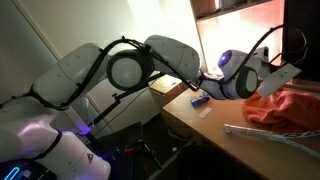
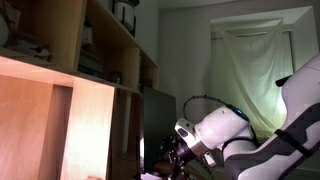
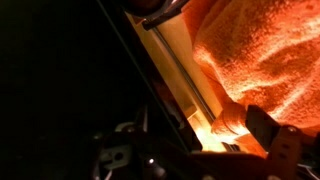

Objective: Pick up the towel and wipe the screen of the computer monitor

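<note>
The towel (image 1: 288, 106) lies heaped on the tabletop (image 1: 205, 125) at the right of an exterior view, just below and ahead of the jaws, which stand spread wide and hold nothing.

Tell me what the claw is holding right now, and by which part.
Nothing, as far as the views show. The claw is open, close above the towel, with no fold of cloth visibly pinched in it.
</note>
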`<state>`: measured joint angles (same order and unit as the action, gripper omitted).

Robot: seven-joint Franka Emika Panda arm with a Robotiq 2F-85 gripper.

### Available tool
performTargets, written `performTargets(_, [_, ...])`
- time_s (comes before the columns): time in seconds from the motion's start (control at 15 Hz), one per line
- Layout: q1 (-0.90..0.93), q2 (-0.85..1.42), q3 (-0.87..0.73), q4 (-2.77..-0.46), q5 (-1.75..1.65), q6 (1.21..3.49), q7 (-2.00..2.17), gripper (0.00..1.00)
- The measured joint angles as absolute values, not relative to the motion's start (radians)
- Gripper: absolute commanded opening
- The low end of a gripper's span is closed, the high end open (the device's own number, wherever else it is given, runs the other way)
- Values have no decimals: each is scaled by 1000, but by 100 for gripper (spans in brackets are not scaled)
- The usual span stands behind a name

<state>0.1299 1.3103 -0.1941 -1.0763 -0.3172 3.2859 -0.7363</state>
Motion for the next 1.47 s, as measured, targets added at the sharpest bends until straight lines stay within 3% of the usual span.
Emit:
performTargets(0.33, [185,1212,-285,-1272,-346,3364,-670,100])
performTargets(0.8, [190,1179,-221,-1394,-453,3362,-623,100])
performTargets(1.13, [331,1171,-439,-1442,-354,3363,-590,100])
performTargets(1.47, [345,1163,-446,-1456,-350,3363,-584,100])
